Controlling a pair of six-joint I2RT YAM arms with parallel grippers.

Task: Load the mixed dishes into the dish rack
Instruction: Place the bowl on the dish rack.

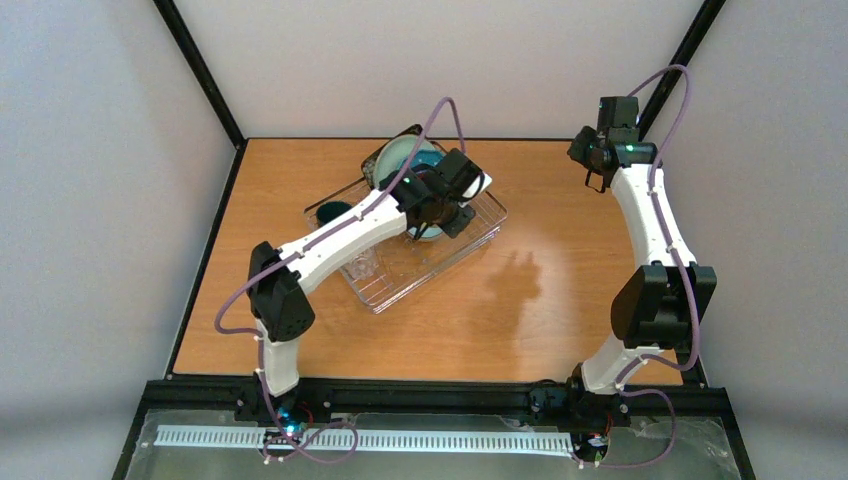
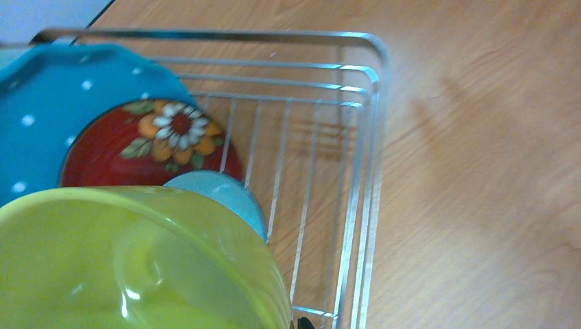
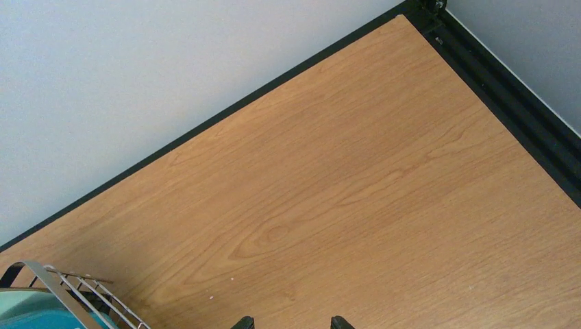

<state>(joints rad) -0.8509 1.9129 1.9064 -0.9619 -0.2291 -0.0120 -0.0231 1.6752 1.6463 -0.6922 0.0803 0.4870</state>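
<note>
A silvery wire rack [image 2: 356, 205] held a blue dotted plate [image 2: 62, 116] and a small red floral plate [image 2: 157, 147] on edge, a mint bowl [image 2: 223, 195] before them, and my left gripper held a glossy yellow-green bowl [image 2: 137, 267] over the rack.

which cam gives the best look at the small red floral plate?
Left wrist: the small red floral plate is in clear view behind the yellow-green bowl. Top external: the left arm hides it. Right wrist: only a corner of the dish rack.

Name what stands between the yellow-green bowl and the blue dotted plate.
Left wrist view: the small red floral plate and the rim of the mint bowl.
</note>
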